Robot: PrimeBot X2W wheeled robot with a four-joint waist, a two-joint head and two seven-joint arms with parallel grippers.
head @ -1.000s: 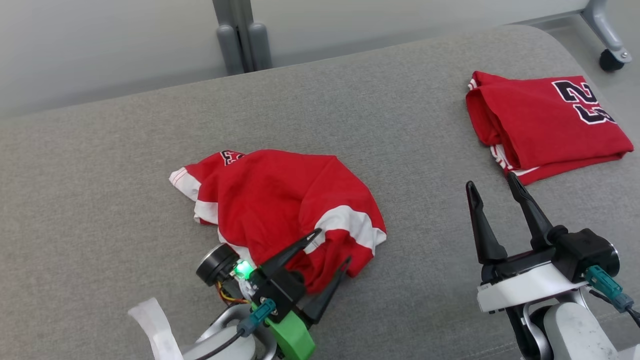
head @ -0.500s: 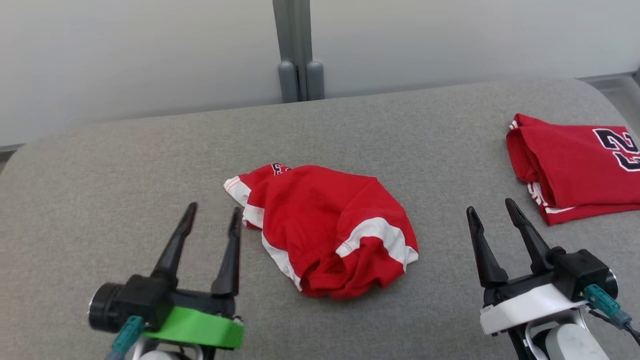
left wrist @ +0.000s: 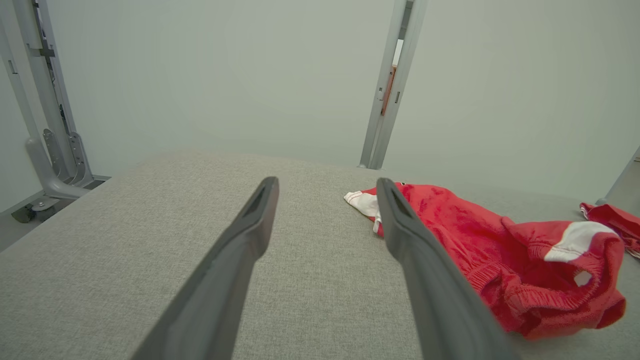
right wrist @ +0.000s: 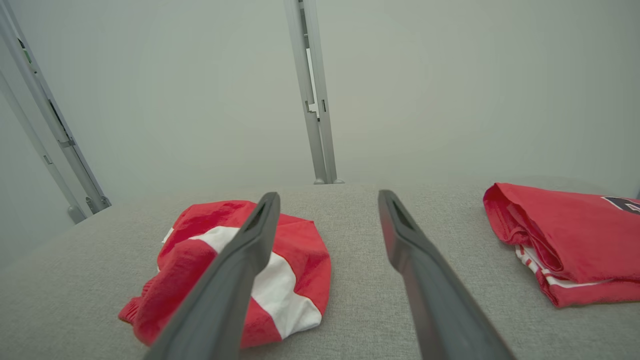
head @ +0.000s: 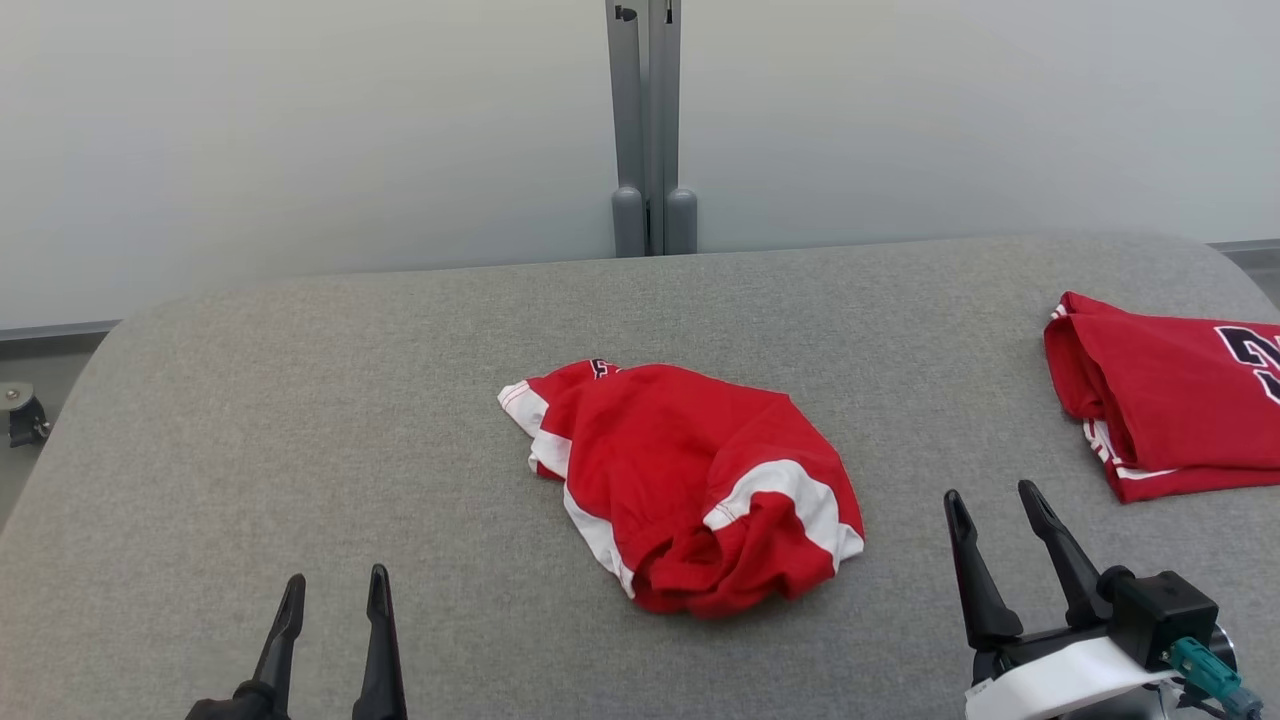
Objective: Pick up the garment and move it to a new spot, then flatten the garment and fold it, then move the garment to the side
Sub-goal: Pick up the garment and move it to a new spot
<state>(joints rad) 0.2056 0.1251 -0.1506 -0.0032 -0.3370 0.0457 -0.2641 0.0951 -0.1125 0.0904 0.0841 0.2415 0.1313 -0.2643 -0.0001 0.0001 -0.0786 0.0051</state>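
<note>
Okay, left gripper (head: 336, 582) and right gripper (head: 990, 495) were spread open, empty; crumpled red garment (head: 690, 485) lay between on grey table (head: 300, 400).

Cropped numeral (head: 1256, 352) on folded jersey (head: 1160, 410)

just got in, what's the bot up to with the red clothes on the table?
Nothing is held right now. A crumpled red garment with white trim lies in a heap in the middle of the grey padded table. The left gripper and right gripper sit on the near side, one to each side of the heap, jaws open and touching nothing. A second red garment, folded, lies at the right. The heap is not yet flattened or folded.
</note>
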